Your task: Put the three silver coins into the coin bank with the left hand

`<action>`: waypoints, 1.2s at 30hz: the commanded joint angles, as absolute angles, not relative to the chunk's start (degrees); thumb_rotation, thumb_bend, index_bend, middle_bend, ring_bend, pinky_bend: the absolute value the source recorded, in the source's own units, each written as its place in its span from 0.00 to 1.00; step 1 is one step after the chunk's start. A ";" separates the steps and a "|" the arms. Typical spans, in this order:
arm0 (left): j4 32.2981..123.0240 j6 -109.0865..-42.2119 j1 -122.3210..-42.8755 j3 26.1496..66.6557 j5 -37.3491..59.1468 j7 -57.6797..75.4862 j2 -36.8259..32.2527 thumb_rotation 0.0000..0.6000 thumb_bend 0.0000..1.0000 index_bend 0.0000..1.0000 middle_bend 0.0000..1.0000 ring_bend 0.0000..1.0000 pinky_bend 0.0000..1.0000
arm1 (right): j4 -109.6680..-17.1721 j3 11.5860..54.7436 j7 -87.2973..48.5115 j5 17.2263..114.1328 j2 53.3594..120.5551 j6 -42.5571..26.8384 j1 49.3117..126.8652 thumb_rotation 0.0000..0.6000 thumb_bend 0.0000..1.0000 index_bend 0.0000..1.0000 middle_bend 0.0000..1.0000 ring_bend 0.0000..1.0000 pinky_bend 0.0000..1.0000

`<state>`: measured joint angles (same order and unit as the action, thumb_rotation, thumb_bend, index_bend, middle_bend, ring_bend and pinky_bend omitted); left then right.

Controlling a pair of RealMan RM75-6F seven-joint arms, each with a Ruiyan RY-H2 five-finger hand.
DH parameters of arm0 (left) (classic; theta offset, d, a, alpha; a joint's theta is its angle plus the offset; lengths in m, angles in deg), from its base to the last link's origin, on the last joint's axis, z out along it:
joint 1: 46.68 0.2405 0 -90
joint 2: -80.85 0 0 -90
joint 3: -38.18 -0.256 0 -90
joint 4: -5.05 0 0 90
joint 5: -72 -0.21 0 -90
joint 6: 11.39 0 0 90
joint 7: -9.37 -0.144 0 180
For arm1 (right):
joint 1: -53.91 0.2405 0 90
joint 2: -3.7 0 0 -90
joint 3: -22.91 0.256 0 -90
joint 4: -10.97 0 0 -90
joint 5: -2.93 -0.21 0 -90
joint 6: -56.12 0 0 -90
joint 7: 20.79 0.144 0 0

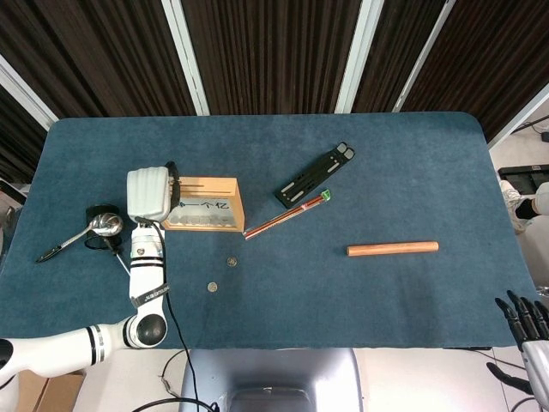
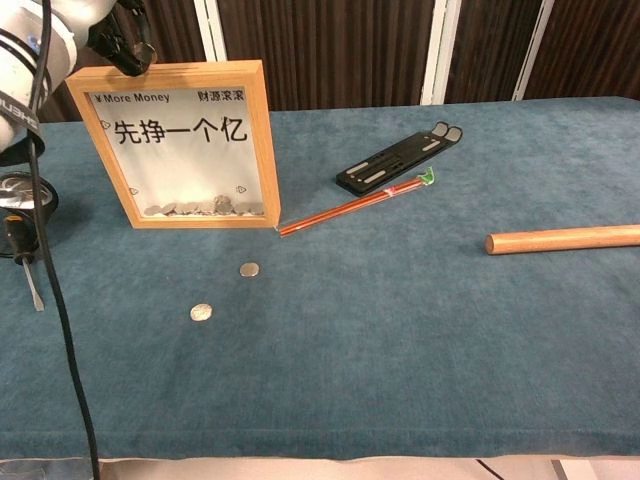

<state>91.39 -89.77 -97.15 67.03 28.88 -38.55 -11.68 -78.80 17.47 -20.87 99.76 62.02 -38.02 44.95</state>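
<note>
The wooden coin bank [image 1: 208, 204] [image 2: 180, 145] stands upright at the table's left, with several coins behind its clear front. Two silver coins lie on the cloth in front of it, one nearer the bank [image 1: 232, 262] [image 2: 249, 269] and one closer to me [image 1: 212, 287] [image 2: 202, 312]. My left hand [image 1: 150, 192] [image 2: 122, 45] hovers over the bank's top left end, its white back towards the head camera and its dark fingers curled down by the top edge. A coin is held between its fingers. My right hand [image 1: 525, 326] hangs off the table's near right corner, fingers spread, holding nothing.
A spoon [image 1: 75, 236] and a black round object [image 1: 101, 215] [image 2: 20, 205] lie left of the bank. A black flat holder [image 1: 316, 173] [image 2: 400, 160] and a red stick [image 1: 287, 215] [image 2: 350, 207] lie right of it. A wooden rod [image 1: 392, 248] [image 2: 565, 239] rests further right.
</note>
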 commanded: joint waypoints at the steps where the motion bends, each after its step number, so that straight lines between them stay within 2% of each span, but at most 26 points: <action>1: 91.16 -89.78 -97.44 66.71 28.93 -38.25 -11.85 1.00 0.50 0.58 1.00 1.00 1.00 | -78.80 17.51 -20.76 99.66 61.96 -38.01 44.92 1.00 0.22 0.00 0.00 0.00 0.00; 14: 90.85 -89.78 -98.36 65.14 29.70 -38.16 -12.37 1.00 0.50 0.57 1.00 1.00 1.00 | -78.63 17.52 -20.39 99.76 61.92 -38.49 44.66 1.00 0.22 0.00 0.00 0.00 0.00; 16: 90.81 -89.85 -98.50 64.94 29.63 -38.14 -12.41 1.00 0.50 0.54 1.00 1.00 1.00 | -78.59 17.51 -20.32 99.73 61.90 -38.51 44.62 1.00 0.22 0.00 0.00 0.00 0.00; 21: 91.09 -90.05 -98.59 64.84 29.12 -37.33 -12.19 1.00 0.49 0.34 1.00 1.00 1.00 | -78.54 17.55 -20.32 99.67 61.92 -38.51 44.60 1.00 0.22 0.00 0.00 0.00 0.00; 24: 92.30 -90.43 -98.39 64.74 28.56 -36.99 -11.46 1.00 0.49 0.31 1.00 1.00 1.00 | -78.58 17.54 -20.36 99.68 61.91 -38.53 44.57 1.00 0.22 0.00 0.00 0.00 0.00; 28: 96.66 -91.26 -97.55 64.57 27.05 -35.80 -9.65 1.00 0.47 0.32 1.00 1.00 1.00 | -78.56 17.46 -20.46 99.87 61.96 -38.60 44.52 1.00 0.22 0.00 0.00 0.00 0.00; 32: 107.29 -92.76 -94.35 61.70 23.29 -32.56 -7.14 1.00 0.46 0.35 1.00 1.00 1.00 | -78.49 17.57 -20.84 99.82 62.18 -38.59 44.52 1.00 0.22 0.00 0.00 0.00 0.00; 36: 116.66 -94.07 -90.00 54.63 16.90 -29.41 -5.41 1.00 0.46 0.39 1.00 1.00 1.00 | -78.69 17.41 -21.73 100.22 62.43 -38.23 44.68 1.00 0.22 0.00 0.00 0.00 0.00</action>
<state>109.64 -92.54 -93.87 60.24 22.39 -32.61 -7.42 -78.65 17.46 -21.58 100.10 62.36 -38.29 44.64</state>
